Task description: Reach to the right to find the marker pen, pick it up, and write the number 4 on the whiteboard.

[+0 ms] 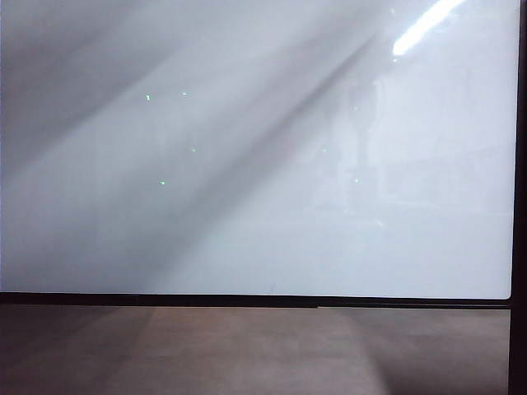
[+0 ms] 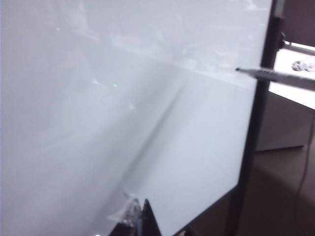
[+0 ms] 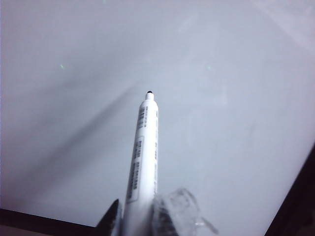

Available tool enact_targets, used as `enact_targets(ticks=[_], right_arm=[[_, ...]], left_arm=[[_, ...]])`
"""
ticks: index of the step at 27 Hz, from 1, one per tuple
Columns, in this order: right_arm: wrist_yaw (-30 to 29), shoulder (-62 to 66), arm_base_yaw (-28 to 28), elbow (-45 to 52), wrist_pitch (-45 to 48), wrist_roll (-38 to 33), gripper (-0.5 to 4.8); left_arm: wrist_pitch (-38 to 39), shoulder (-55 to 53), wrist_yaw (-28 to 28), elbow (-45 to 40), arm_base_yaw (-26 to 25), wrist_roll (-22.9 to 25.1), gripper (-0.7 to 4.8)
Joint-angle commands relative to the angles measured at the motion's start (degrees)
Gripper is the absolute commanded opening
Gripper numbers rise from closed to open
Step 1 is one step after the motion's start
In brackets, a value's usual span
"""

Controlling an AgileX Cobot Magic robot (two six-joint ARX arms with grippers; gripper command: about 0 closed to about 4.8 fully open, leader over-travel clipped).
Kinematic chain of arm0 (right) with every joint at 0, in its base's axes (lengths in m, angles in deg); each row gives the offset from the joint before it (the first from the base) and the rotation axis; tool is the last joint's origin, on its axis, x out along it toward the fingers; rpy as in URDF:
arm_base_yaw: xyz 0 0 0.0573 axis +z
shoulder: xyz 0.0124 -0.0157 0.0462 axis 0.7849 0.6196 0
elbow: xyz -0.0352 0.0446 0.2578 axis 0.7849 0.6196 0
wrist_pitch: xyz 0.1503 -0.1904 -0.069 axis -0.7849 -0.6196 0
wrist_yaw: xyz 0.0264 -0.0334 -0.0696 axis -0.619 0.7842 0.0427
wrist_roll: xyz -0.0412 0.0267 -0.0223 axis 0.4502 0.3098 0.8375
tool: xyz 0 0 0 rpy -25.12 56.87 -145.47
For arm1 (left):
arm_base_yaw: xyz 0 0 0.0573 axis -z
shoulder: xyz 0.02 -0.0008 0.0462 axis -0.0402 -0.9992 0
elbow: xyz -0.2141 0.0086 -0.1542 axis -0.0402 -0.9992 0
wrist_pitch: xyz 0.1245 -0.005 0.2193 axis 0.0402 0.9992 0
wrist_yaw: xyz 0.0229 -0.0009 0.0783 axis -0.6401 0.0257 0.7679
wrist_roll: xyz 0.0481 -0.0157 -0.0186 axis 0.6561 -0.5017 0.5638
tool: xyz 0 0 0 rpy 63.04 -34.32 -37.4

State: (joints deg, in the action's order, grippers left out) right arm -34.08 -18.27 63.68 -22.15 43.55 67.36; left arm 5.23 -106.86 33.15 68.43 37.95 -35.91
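In the right wrist view, the right gripper (image 3: 140,219) is seen only in part: a dark finger and a clear, glossy one are cut off by the picture's edge, and they are pinched on the lower barrel of the marker pen (image 3: 144,152). The pen's pale barrel carries small dark print too fine to read, and its dark tip is pointed toward the whiteboard (image 3: 206,73); whether the tip touches the glossy panel cannot be told.

Of the left gripper (image 2: 139,216) only a dark fingertip and a clear, shiny piece beside it are shown in the left wrist view, so it cannot be told whether its fingers are spread or pressed together. It is held near the whiteboard (image 2: 123,123).

In the same view, the marker pen (image 2: 266,74) is seen at the far right, laid across the board's black frame (image 2: 256,128), with its rear end cut off by the picture's edge.

In the exterior view neither gripper nor the pen is seen. The whiteboard (image 1: 247,206) fills most of that view, and its panel is crossed by grey reflections, green light specks (image 1: 148,98) and a bright lamp glare (image 1: 424,25) at the far right. No ink strokes can be made out on it. A brown surface (image 1: 247,354) lies below the frame's near edge.
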Motion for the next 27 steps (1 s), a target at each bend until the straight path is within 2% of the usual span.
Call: enact_targets(ticks=[1, 4, 8, 18, 27], right_arm=[[1.55, 3.98, 0.31, -3.61, 1.44, 0.94, -0.03], [2.82, 6.38, 0.72, -6.1, 1.55, 0.98, -0.03], [1.73, 7.98, 0.79, -8.44, 1.92, 2.36, -0.03], [3.76, 8.74, 4.04, -9.18, 2.43, 6.56, -0.03], [7.06, 10.34, 5.09, -9.25, 3.19, 9.73, -0.02]], left_arm=[[0.63, -0.2, 3.19, 1.25, -0.02, 0.17, -0.05], [1.09, -0.48, 3.19, 2.05, -0.02, 0.39, -0.05], [2.05, -1.27, 4.63, 2.82, -0.02, 1.6, -0.05], [1.44, -4.28, 7.21, 3.06, 0.0, 1.53, -0.05], [2.05, -5.84, 2.91, 4.11, 0.0, 1.55, -0.05]])
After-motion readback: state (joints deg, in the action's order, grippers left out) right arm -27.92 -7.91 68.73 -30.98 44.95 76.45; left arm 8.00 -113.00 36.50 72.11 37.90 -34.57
